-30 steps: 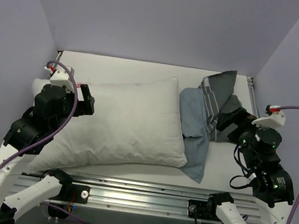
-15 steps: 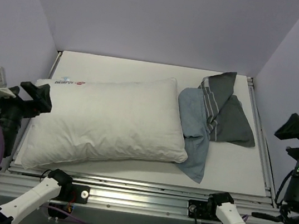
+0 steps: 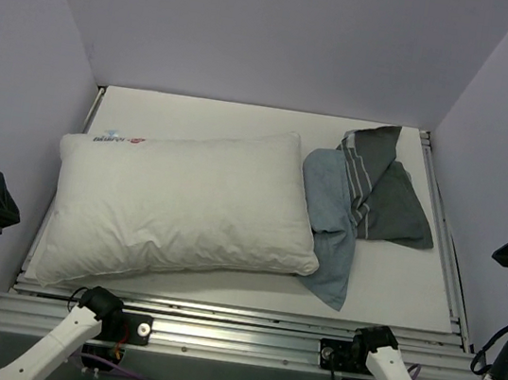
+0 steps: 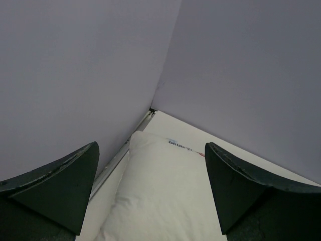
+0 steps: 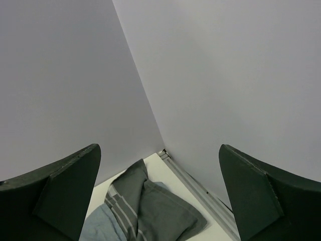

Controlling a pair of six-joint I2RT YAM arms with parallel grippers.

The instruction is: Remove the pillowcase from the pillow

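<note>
1. Two task items, both lying on the white desk: the pillowcase and the pillow, side by side. The case is fully off the pillow.
2. Pillowcase: a crumpled heap on the right half of the desk. The dark grey part with white stripes lies toward the far right corner. The light blue part lies on the pillow's side and trails toward the near edge. The blue edge touches the pillow's right end.
3. Pillow: plump, white and bare, filling the left and centre of the desk and set slightly askew. A small red-and-blue logo shows near its far left corner.
4. Left pincer: spread wide and holding nothing. It sits off the desk's left side, near the front, clear of the pillow. Its wrist view looks between its dark fingers at the pillow's logo corner and the wall join.
5. Right pincer: spread wide too, with nothing held. It sits off the desk's right side, apart from the pillowcase. Its wrist view takes in the grey striped folds and the far right corner.
6. Surroundings: pale lavender walls on three sides, and an aluminium rail along the near edge.
</note>
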